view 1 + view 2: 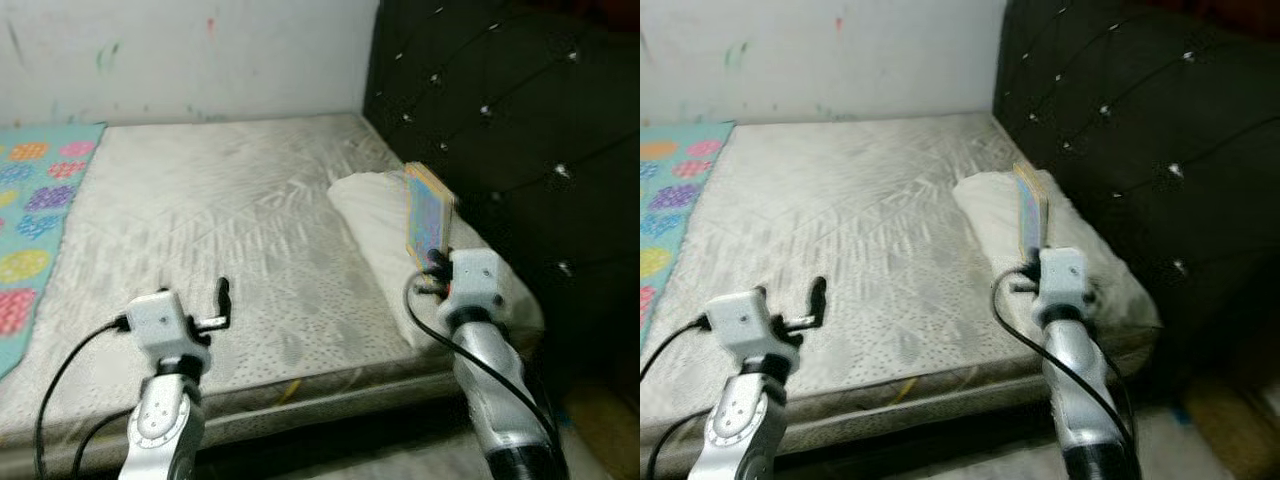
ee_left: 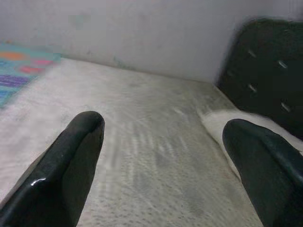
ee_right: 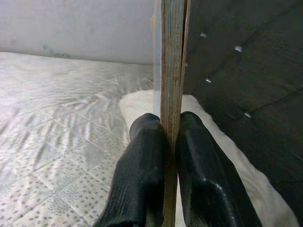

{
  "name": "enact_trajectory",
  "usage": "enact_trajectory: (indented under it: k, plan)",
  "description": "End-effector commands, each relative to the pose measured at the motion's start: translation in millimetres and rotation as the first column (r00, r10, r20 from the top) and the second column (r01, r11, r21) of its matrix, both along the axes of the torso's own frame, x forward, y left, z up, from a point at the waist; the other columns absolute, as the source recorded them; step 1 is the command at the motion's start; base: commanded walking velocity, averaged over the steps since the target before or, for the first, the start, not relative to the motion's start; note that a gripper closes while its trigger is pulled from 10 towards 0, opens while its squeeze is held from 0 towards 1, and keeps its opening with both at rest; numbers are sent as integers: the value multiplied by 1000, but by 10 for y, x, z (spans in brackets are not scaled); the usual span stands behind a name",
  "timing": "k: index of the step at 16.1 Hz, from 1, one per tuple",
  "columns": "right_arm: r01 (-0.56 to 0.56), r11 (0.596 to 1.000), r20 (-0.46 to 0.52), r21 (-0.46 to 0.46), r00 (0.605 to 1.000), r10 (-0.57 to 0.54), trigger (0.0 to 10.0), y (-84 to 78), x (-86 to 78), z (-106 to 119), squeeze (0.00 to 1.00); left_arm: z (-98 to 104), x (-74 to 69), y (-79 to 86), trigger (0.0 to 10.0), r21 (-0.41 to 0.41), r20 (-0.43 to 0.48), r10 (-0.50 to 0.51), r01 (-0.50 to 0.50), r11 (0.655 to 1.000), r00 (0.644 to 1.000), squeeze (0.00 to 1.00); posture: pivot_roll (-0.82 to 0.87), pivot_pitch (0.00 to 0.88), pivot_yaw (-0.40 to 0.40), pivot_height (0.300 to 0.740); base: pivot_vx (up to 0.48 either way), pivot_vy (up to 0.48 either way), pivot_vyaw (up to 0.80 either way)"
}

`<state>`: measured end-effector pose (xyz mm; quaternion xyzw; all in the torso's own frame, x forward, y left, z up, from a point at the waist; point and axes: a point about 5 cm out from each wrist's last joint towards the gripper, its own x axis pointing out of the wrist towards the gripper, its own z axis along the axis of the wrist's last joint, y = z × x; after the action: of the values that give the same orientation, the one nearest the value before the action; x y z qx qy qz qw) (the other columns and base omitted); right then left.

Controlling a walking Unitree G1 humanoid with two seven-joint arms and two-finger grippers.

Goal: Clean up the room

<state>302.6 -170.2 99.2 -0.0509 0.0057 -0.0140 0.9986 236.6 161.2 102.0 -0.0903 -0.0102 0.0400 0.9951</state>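
Note:
My right gripper point(image 1: 436, 262) is shut on a thin colourful book point(image 1: 427, 214), held upright on its edge above the white pillow point(image 1: 375, 215). In the right wrist view the book point(image 3: 171, 61) stands clamped between both black fingers point(image 3: 142, 165). The pillow lies on the grey mattress point(image 1: 230, 220) beside the black tufted headboard point(image 1: 500, 110). My left gripper point(image 1: 224, 297) hovers open over the mattress near its front edge, with nothing between its fingers point(image 2: 71, 161).
A teal sheet with coloured circles point(image 1: 35, 210) covers the mattress's left side. A white wall point(image 1: 180, 55) runs behind the bed. The floor shows below the mattress's front edge at the lower right point(image 1: 600, 420).

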Motion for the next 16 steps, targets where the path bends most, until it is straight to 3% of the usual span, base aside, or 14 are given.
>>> enact_trajectory:
  k: [1, 5, 12, 16]
  plan:
    - [-22, 1000, 55, 0, 998, 22, 10000, 55, 43, 131, 0, -37, -26, 16, 10000, 2, -18, 1, -1, 1000, 1000, 0, 21, 0, -6, 740, 405, 0, 0]
    - [-21, 1000, 53, -5, 998, 21, 10000, 44, 43, 126, 0, -41, -26, 27, 10000, -6, -18, 20, -20, 1000, 1000, 0, 19, 0, -8, 740, 435, 0, 0]
    - [-34, 999, 54, 1, 998, 34, 10000, 66, 52, 138, 0, -71, -17, 40, 10000, -16, -39, 58, -58, 998, 998, 0, 20, 0, -10, 740, 0, 0, 0]
    - [-43, 999, 52, 3, 998, 43, 10000, 85, 50, 136, 0, -49, -1, 12, 10000, -2, -22, 19, -20, 1000, 1000, 0, 21, 0, -7, 740, 0, 0, 0]
